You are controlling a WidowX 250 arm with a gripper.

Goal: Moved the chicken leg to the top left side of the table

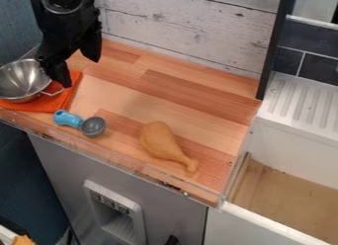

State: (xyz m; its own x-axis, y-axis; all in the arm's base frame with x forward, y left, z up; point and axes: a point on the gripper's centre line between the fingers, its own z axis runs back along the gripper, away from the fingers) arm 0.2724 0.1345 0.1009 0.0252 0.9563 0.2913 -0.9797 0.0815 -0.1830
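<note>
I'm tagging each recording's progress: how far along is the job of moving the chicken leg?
Nothing looks done yet: the chicken leg lies near the front edge of the wooden top, right of the grey scoop. It is not in hand; the tool hangs at the upper left by the metal bowl, fingers apart. Grasping, carrying and setting it down at the top left all remain.

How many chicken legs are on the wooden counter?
1: the chicken leg lies near the counter's front edge, right of the blue-handled scoop. The gripper could hide something behind it.
</note>
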